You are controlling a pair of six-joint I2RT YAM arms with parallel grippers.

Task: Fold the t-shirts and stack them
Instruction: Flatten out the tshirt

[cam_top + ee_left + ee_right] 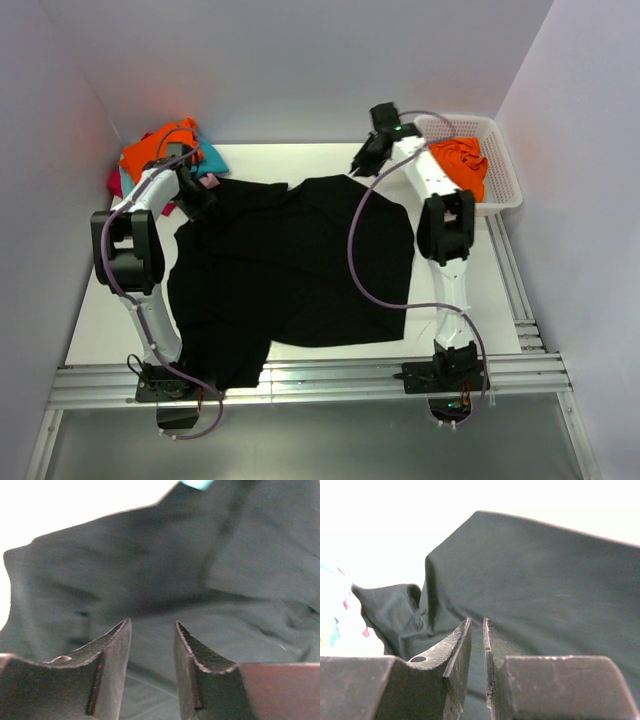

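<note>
On the white table [290, 160]: a large black t-shirt [290, 265] spread wide across the middle, rumpled, its near-left part reaching the front edge. In the far left corner, a heap with an orange t-shirt [150, 152] on top, a teal t-shirt [212, 158] and a pink t-shirt [114, 184] showing at the edges. At the far right, a white lattice basket [508, 195].

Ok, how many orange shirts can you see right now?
2. One orange shirt tops the pile at the far left; the other orange shirt lies in the white basket at far right. Others could be hidden under the pile.
</note>
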